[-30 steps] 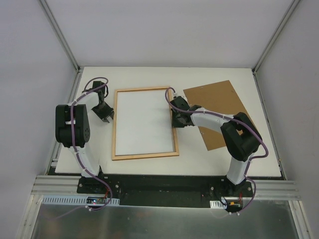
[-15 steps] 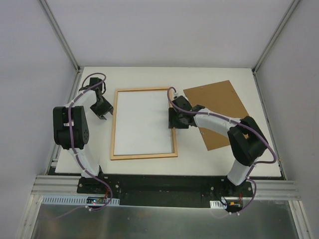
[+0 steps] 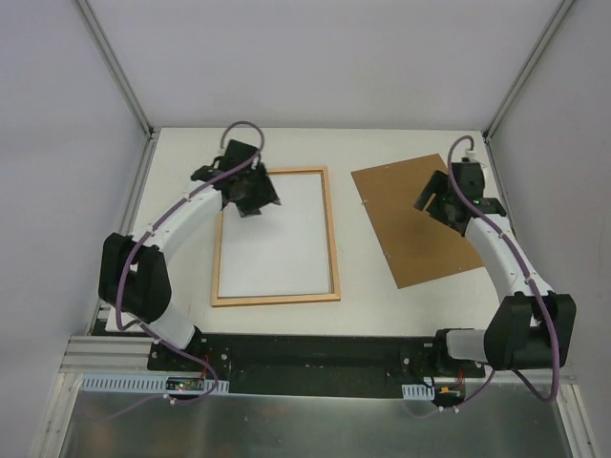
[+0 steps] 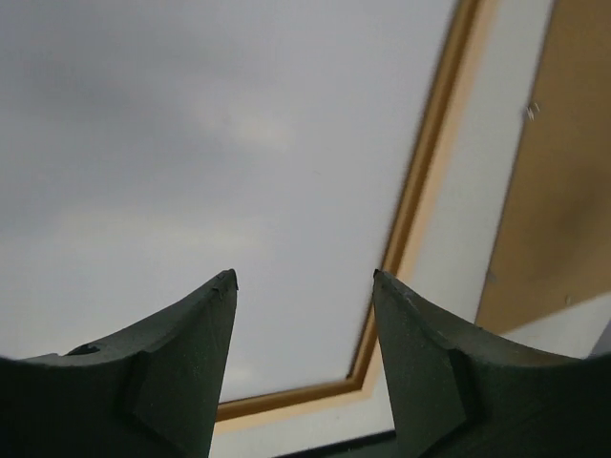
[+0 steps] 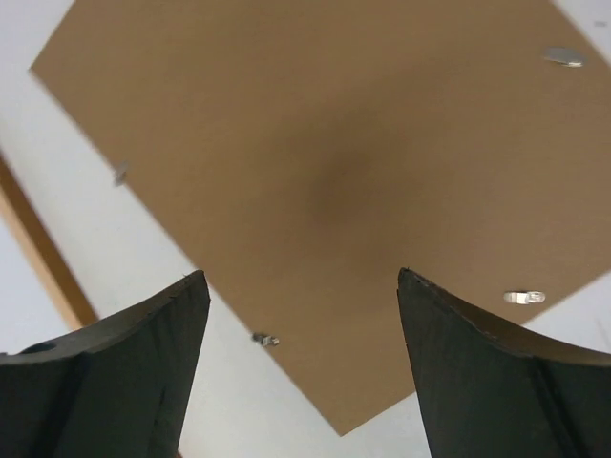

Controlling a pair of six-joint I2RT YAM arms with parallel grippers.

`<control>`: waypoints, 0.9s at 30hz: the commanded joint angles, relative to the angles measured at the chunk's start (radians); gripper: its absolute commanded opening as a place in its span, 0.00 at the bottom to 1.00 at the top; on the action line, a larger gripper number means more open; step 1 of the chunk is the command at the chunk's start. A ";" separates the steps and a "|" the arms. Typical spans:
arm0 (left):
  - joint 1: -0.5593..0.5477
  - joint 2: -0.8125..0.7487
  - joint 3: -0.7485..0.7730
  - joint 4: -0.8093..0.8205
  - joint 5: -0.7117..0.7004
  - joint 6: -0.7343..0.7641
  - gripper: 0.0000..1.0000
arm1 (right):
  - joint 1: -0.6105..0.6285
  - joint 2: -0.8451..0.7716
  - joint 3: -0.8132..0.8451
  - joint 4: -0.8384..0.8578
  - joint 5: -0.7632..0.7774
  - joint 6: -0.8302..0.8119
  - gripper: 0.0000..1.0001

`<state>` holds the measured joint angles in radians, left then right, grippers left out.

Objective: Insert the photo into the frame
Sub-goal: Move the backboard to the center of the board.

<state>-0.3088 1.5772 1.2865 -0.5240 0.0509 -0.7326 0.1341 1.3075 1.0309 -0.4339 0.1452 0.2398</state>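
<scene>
The white table (image 3: 382, 305) carries two flat things. The frame (image 3: 277, 300), orange-brown wood, lies flat with its long rails running toward the table's far edge, its inside filled with white. To the frame's right, apart from it, lies the brown backing board (image 3: 420, 234), turned askew to the frame, with small metal tabs (image 5: 563, 57) on its face.

The thin-railed rectangular wooden frame (image 3: 332, 229) is orange-brown and smooth. Inside it, the white rectangular paper sheet (image 3: 279, 243) looks plain and matt. At the frame's three o'clock, the flat brown fibreboard panel (image 3: 415, 229) is dull and even, carrying small shiny metal tabs (image 5: 563, 57). The left gripper (image 4: 304, 277) and right gripper (image 5: 301, 277) have dark, matt plastic fingers. The white table top (image 3: 382, 310) is matt.
</scene>
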 commanded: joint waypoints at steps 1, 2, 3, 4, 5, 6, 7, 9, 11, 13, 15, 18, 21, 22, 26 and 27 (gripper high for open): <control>-0.218 0.079 0.074 0.093 0.116 -0.089 0.58 | -0.166 0.001 -0.002 -0.052 0.001 -0.051 0.82; -0.254 0.114 0.094 0.122 0.136 -0.100 0.58 | -0.195 0.015 0.004 -0.042 -0.012 -0.054 0.82; -0.278 0.162 0.126 0.148 0.156 -0.105 0.59 | -0.215 0.025 0.014 -0.029 -0.016 -0.057 0.83; -0.300 0.206 0.158 0.163 0.183 -0.109 0.59 | -0.229 0.044 0.024 -0.023 -0.013 -0.059 0.85; -0.315 0.258 0.196 0.179 0.217 -0.110 0.59 | -0.244 0.064 0.040 -0.017 -0.016 -0.060 0.85; -0.329 0.309 0.229 0.192 0.242 -0.108 0.59 | -0.257 0.091 0.056 -0.013 -0.022 -0.065 0.86; -0.340 0.349 0.264 0.197 0.265 -0.111 0.59 | -0.270 0.117 0.072 -0.008 -0.024 -0.068 0.87; -0.357 0.415 0.307 0.217 0.302 -0.111 0.59 | -0.298 0.171 0.106 -0.002 -0.032 -0.076 0.87; -0.371 0.464 0.339 0.229 0.334 -0.103 0.59 | -0.323 0.223 0.141 0.011 -0.041 -0.079 0.88; -0.383 0.490 0.355 0.240 0.348 -0.090 0.59 | -0.340 0.278 0.172 0.023 -0.049 -0.083 0.89; -0.392 0.524 0.381 0.252 0.365 -0.083 0.59 | -0.356 0.341 0.199 0.032 -0.041 -0.083 0.91; -0.401 0.587 0.445 0.256 0.408 -0.087 0.59 | -0.384 0.416 0.242 0.044 -0.059 -0.066 0.92; -0.411 0.629 0.485 0.255 0.425 -0.088 0.59 | -0.415 0.492 0.287 0.044 -0.070 -0.057 0.93; -0.414 0.639 0.491 0.256 0.429 -0.088 0.59 | -0.428 0.513 0.299 0.044 -0.075 -0.056 0.94; -0.424 0.664 0.507 0.256 0.441 -0.077 0.59 | -0.461 0.571 0.340 0.040 -0.070 -0.066 0.94; -0.426 0.668 0.507 0.257 0.443 -0.077 0.59 | -0.465 0.585 0.347 0.035 -0.070 -0.072 0.94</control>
<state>-0.7216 2.2284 1.7588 -0.2729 0.4557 -0.8227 -0.3046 1.8622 1.3140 -0.3973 0.0826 0.1780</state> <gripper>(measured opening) 0.590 0.940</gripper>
